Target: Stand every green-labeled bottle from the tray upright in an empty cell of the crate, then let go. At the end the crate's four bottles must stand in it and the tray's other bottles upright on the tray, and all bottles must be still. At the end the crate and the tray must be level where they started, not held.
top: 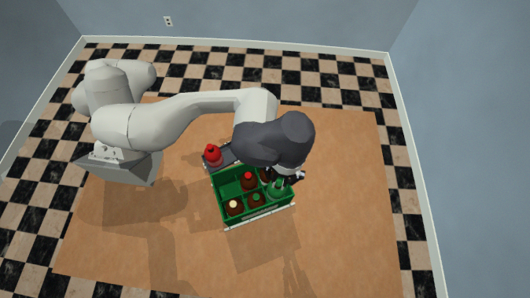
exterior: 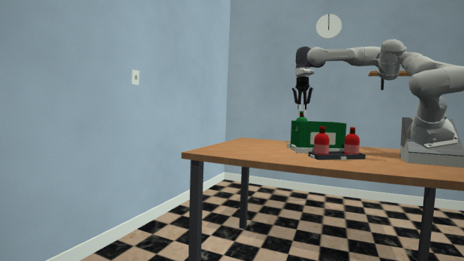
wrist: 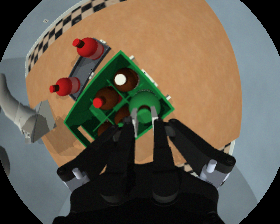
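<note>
The black two-finger gripper [exterior: 302,107] is clamped on the neck of the green-labeled bottle [top: 277,191], which hangs upright, still being lowered into a corner cell of the green divided plastic crate [top: 232,215]; the neck grip from above keeps the fingers out of the partitions. Two red-labeled bottles [exterior: 321,142] stand on the dark flat tray [exterior: 358,156] just beside the crate. Both rest on a wooden table top [exterior: 261,158] on dark legs, over a checkered floor [exterior: 275,232], between blue walls.
</note>
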Controlling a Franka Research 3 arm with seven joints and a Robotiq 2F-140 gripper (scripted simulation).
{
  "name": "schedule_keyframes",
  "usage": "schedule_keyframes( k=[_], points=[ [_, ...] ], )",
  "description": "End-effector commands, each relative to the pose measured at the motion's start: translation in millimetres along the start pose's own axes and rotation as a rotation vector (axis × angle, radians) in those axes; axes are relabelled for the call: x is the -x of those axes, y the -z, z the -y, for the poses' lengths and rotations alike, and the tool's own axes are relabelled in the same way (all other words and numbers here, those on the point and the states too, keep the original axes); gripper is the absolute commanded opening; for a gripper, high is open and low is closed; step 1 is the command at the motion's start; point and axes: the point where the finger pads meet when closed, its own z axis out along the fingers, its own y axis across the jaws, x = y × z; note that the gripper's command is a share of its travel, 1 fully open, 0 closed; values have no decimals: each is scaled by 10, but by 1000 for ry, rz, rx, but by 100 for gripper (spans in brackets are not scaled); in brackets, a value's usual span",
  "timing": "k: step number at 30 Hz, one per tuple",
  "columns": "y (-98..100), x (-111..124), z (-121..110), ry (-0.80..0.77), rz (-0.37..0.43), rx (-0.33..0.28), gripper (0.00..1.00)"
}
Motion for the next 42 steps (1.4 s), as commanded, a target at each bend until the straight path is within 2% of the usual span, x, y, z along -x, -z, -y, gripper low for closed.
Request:
schedule_keyframes(
  k=[1,13,42],
  points=[
    [24,5,-33,-11,-8,18,0],
    [-67,-2,-34,-11,-8,18,0],
    [-81,-3,-34,-11,-8,18,0]
  ],
)
